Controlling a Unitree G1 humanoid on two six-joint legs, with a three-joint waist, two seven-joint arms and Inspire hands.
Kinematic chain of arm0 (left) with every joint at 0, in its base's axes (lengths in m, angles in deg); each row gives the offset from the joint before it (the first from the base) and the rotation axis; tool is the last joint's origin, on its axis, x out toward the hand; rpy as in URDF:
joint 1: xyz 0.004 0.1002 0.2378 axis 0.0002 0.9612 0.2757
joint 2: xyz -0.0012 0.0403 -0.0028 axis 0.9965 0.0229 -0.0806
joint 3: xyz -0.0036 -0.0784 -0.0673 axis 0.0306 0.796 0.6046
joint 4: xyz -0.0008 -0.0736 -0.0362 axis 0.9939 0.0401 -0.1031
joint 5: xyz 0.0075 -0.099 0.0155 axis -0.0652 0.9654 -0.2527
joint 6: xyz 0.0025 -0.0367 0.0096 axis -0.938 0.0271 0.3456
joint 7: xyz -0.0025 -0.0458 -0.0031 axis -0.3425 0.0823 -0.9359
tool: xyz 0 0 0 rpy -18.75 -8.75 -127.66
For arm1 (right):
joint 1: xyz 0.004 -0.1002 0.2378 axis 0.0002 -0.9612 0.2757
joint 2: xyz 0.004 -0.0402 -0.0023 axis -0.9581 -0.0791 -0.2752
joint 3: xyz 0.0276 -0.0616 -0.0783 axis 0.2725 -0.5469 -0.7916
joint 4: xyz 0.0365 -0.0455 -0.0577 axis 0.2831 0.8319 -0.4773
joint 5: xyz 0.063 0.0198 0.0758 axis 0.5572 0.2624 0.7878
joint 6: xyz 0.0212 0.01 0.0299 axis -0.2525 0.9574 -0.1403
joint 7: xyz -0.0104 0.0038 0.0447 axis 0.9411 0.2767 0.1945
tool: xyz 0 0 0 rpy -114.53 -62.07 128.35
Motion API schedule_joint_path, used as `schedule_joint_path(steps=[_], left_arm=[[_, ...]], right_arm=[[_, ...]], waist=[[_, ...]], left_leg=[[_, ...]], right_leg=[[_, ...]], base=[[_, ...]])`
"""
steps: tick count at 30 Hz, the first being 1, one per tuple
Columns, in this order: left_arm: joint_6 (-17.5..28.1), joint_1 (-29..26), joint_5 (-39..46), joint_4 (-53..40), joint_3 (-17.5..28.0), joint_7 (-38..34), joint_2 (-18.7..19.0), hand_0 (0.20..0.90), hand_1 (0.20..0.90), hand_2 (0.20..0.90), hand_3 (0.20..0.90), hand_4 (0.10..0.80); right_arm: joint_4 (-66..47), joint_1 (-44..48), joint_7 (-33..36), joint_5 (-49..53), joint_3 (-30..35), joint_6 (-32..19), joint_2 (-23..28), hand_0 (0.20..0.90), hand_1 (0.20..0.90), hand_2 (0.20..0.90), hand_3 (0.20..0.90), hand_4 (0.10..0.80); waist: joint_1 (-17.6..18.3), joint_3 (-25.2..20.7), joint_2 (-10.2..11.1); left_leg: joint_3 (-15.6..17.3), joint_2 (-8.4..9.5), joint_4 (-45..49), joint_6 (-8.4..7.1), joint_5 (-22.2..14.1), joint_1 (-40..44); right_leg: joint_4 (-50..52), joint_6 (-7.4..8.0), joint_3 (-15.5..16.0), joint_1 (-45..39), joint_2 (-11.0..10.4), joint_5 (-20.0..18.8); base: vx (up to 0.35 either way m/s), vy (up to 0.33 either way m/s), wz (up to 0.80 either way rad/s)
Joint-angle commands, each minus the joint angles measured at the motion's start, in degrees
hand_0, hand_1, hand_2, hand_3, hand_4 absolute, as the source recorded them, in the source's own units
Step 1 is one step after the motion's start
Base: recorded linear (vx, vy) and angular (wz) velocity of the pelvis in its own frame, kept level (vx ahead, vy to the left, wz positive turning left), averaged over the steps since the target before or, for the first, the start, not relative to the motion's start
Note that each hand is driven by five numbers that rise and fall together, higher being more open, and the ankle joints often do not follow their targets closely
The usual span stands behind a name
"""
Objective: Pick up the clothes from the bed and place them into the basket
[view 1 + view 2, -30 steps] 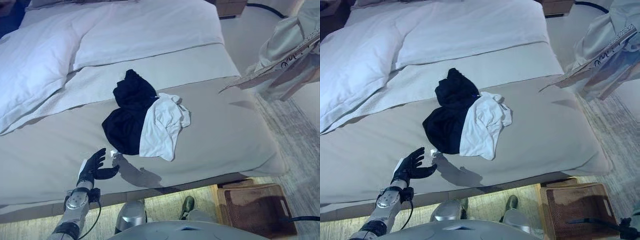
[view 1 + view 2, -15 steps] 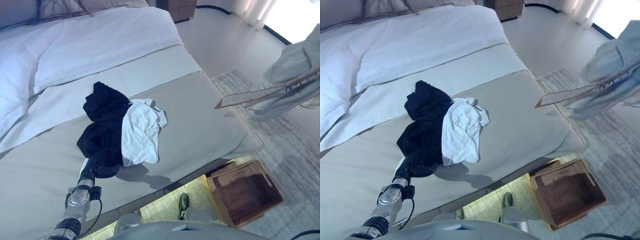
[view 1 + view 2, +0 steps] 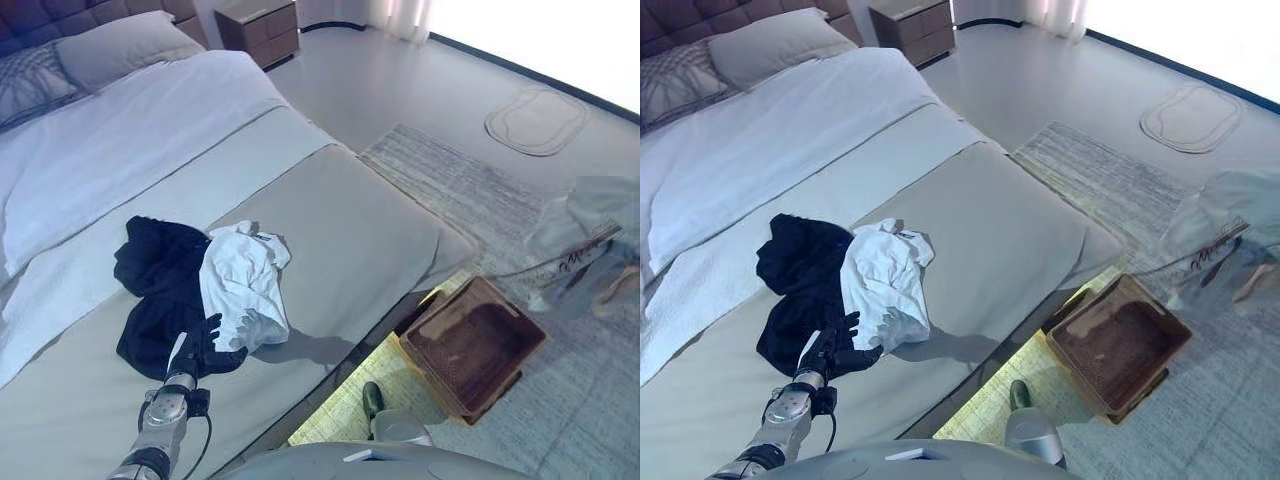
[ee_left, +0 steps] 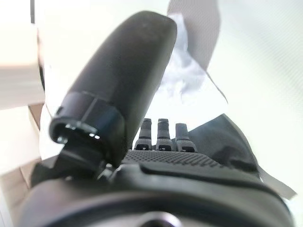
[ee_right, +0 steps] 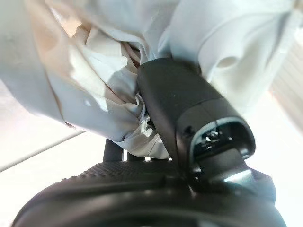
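Note:
A black garment (image 3: 150, 285) and a white garment (image 3: 238, 283) lie bunched together on the bed's beige cover (image 3: 350, 225). My left hand (image 3: 197, 348) hovers over the near edge of the black garment, open, its fingers (image 4: 162, 134) straight and pointing toward the white garment. A pale grey garment (image 3: 578, 252) hangs in the air at the right, above and beyond the brown basket (image 3: 470, 345) on the floor. My right hand (image 5: 189, 118) is shut on that pale garment (image 5: 94, 90), and the cloth hides it in the eye views.
The basket stands on the floor by the bed's near corner, beside a grey rug (image 3: 470, 180). An oval mat (image 3: 537, 118) lies farther off. A wooden nightstand (image 3: 262, 28) and pillows (image 3: 110, 48) are at the bed's head.
The camera has swung, shifting the whole picture. My left hand has moved from bare bed cover up to the black garment's near edge. The pale garment now hangs lower, nearer the basket.

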State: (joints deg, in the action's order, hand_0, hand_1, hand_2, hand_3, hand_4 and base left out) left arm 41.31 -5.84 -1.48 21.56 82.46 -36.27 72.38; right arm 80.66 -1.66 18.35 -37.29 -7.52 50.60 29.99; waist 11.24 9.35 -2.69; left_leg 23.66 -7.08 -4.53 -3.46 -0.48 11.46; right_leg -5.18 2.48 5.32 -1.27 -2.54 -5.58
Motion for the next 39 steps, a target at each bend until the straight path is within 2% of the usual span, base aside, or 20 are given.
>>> schedule_joint_path(steps=[1, 8, 14, 26, 27, 28, 33, 39], left_arm=[[4.43, -3.21, -2.75, 1.18, 0.61, 0.00, 4.03, 0.900, 0.900, 0.900, 0.900, 0.800], [4.28, -4.90, -4.41, -1.95, -3.17, 1.12, 4.48, 0.900, 0.900, 0.900, 0.900, 0.800], [4.35, -4.95, -3.72, -3.30, -4.64, 3.64, 3.87, 0.900, 0.900, 0.900, 0.900, 0.800], [4.69, -6.31, -2.19, -4.68, -6.00, 4.77, 3.49, 0.900, 0.900, 0.900, 0.900, 0.800], [4.77, -6.38, -1.97, -4.68, -6.19, 4.65, 3.28, 0.900, 0.900, 0.900, 0.900, 0.800], [5.03, -6.26, -1.76, -4.61, -6.15, 4.87, 3.15, 0.900, 0.900, 0.900, 0.900, 0.800], [5.50, -6.38, -1.27, -4.58, -6.31, 5.42, 2.67, 0.900, 0.900, 0.900, 0.900, 0.800], [5.70, -6.08, -1.26, -5.07, -6.26, 5.59, 2.39, 0.900, 0.900, 0.900, 0.900, 0.800]], right_arm=[[1.51, 4.15, 2.31, -1.49, 3.90, -4.56, -0.10, 0.300, 0.300, 0.300, 0.200, 0.100], [6.93, 6.05, 2.35, 0.21, 3.29, -3.66, -2.01, 0.300, 0.300, 0.300, 0.200, 0.100], [8.16, 6.01, 2.03, -1.98, 2.54, -4.40, -3.09, 0.300, 0.300, 0.300, 0.200, 0.100], [8.76, 6.11, 4.43, -1.68, 1.22, -2.64, -5.54, 0.300, 0.300, 0.300, 0.200, 0.100], [8.79, 6.29, 4.58, -1.61, 1.19, -2.57, -5.61, 0.488, 0.488, 0.488, 0.420, 0.320], [8.94, 6.25, 4.75, -2.18, 1.25, -2.35, -5.81, 0.900, 0.900, 0.900, 0.900, 0.800], [10.25, 6.41, 5.43, -2.46, 0.83, -1.71, -6.03, 0.900, 0.900, 0.900, 0.900, 0.800], [9.93, 5.31, 5.80, -2.64, 1.32, -1.52, -6.90, 0.900, 0.900, 0.900, 0.900, 0.800]], waist=[[-1.12, -5.33, 4.62], [-0.73, -3.76, 2.72], [-0.02, -2.92, -0.36], [0.70, -0.57, -3.07], [0.77, -0.35, -3.33], [0.83, -0.20, -3.68], [1.06, 0.42, -4.77], [1.04, 0.44, -4.99]], left_leg=[[-2.53, -0.74, 3.50, -0.85, -4.24, -1.50], [-2.01, -1.24, 5.19, -1.41, -5.27, -2.06], [-1.88, -0.74, 5.78, -1.95, -5.51, -2.22], [-2.14, -0.58, 5.75, -2.51, -5.27, -3.12], [-2.27, -0.50, 5.77, -2.55, -5.27, -3.22], [-2.42, -0.39, 5.80, -2.62, -5.26, -3.33], [-2.64, -0.34, 5.67, -2.95, -5.09, -3.43], [-2.64, -0.32, 5.34, -2.99, -4.88, -3.25]], right_leg=[[5.26, 3.59, 2.01, 0.49, -2.23, 5.90], [6.21, 3.42, 1.99, 2.65, -2.70, 5.53], [6.16, 3.38, 2.00, 3.23, -3.64, 5.44], [6.36, 3.46, 1.80, 5.30, -4.19, 5.06], [6.29, 3.44, 1.75, 5.32, -4.21, 5.04], [6.15, 3.43, 1.64, 5.31, -4.23, 5.05], [6.02, 3.36, 1.58, 5.55, -4.44, 5.06], [5.53, 3.46, 1.71, 5.09, -4.55, 4.89]], base=[[-0.040, -0.076, -0.03], [-0.046, -0.055, 0.00], [0.003, 0.001, 0.01], [-0.028, -0.002, -0.01], [0.000, 0.000, 0.00], [0.000, 0.000, 0.00], [-0.005, 0.005, -0.01], [0.000, 0.000, 0.00]])
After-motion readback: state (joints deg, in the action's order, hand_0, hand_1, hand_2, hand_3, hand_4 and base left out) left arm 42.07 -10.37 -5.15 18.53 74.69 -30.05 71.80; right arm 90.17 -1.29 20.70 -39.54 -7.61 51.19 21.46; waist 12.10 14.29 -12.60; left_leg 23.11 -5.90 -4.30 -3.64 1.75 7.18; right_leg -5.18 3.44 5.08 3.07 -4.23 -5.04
